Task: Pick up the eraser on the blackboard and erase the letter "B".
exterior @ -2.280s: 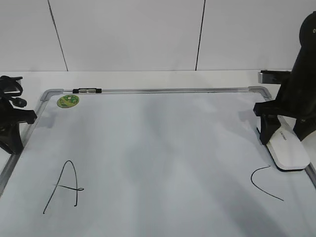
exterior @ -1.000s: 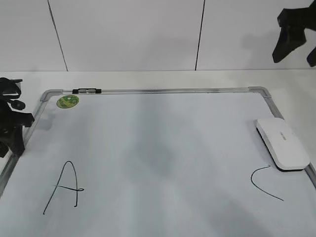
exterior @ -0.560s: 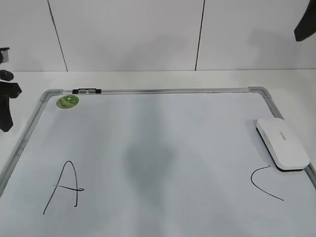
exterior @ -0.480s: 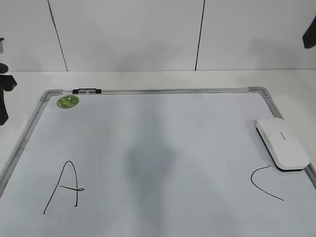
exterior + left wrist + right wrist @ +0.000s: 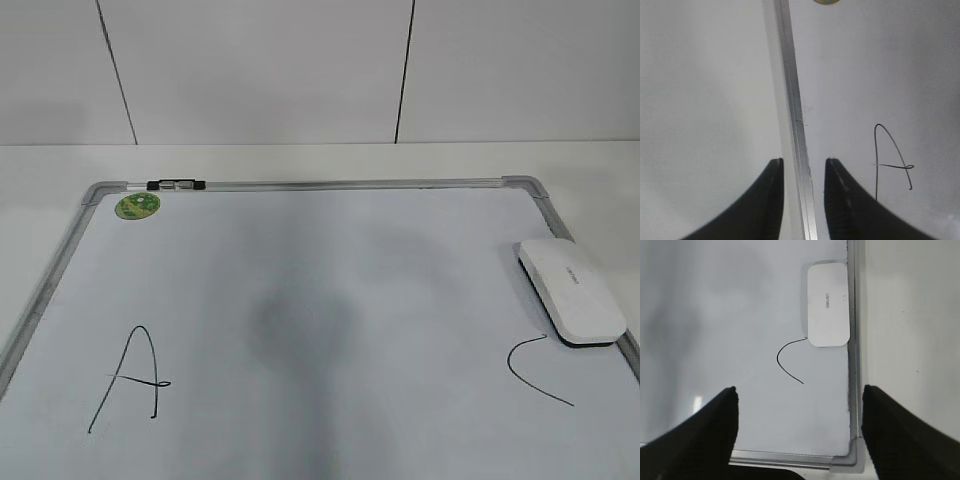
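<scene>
Eraser: you have the eraser [image 5: 570, 292] lying flat on the blackboard [image 5: 300, 260], white top up, against the right frame rail; in your right wrist view [image 5: 828, 305] its long side runs along that rail and nothing grips it
Letter "B": you cannot find a "B" anywhere on the board; the middle shows only a faint grey smudge [image 5: 300, 325]
Other marks: you see a black "A" [image 5: 130, 380] near the front left, also in your left wrist view [image 5: 892, 162], and a curved black stroke [image 5: 538, 372] just in front of the eraser, its upper end almost meeting the eraser's near corner [image 5: 788, 361]
Left gripper: your left gripper [image 5: 802, 200] is high above the board's left frame rail [image 5: 795, 125], fingers slightly apart with the rail showing in the gap, holding nothing
Right gripper: your right gripper [image 5: 797, 435] is spread wide, high above the board's near right corner [image 5: 852, 457], empty and well apart from the eraser
Extras: a round green magnet [image 5: 137, 206] sits by the far left corner, next to a small black-and-clear clip [image 5: 176, 184] on the top rail
</scene>
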Robot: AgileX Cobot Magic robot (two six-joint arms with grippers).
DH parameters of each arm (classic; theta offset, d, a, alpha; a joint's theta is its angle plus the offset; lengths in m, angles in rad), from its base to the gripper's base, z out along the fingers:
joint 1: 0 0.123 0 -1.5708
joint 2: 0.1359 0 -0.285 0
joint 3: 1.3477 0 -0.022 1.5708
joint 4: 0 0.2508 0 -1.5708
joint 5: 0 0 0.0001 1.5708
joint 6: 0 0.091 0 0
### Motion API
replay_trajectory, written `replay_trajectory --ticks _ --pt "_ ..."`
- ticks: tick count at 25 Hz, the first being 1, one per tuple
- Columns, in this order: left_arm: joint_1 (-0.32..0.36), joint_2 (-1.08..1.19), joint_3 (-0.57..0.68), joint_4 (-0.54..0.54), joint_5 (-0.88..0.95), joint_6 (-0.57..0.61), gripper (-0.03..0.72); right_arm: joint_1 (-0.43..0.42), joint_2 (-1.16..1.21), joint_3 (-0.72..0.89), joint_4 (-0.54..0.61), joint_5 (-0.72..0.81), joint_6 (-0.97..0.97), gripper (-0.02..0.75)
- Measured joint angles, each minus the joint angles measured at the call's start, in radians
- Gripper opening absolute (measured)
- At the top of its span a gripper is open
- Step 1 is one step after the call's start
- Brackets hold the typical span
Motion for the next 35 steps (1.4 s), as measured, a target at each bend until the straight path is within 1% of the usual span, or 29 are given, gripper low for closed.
replay_trajectory --ticks 3,11,18,22,27,30,35 --pt "0.000 -0.120 0.041 -0.004 0.006 0.000 0.209 0.000 -0.149 0.063 -0.009 0.003 0.000 0.590" --pt "0.000 -0.458 0.262 -0.012 0.023 0.000 0.209 0.000 -0.479 0.156 -0.015 0.014 0.000 0.589" --pt "0.000 -0.791 0.470 -0.008 0.032 0.002 0.208 0.000 -0.603 0.222 -0.019 0.018 -0.002 0.589" --pt "0.000 -0.970 0.578 -0.008 0.040 0.002 0.208 0.000 -0.662 0.282 -0.021 0.018 -0.034 0.589" --pt "0.000 -1.158 0.650 -0.008 0.042 0.002 0.208 0.000 -0.803 0.392 -0.029 0.018 -0.090 0.589" --pt "0.000 -1.243 0.681 -0.008 0.035 0.002 0.208 0.000 -0.895 0.464 -0.065 0.020 -0.097 0.589" --pt "0.000 -1.347 0.783 -0.008 -0.011 0.002 0.208 0.000 -0.927 0.559 -0.129 0.025 -0.103 0.588"
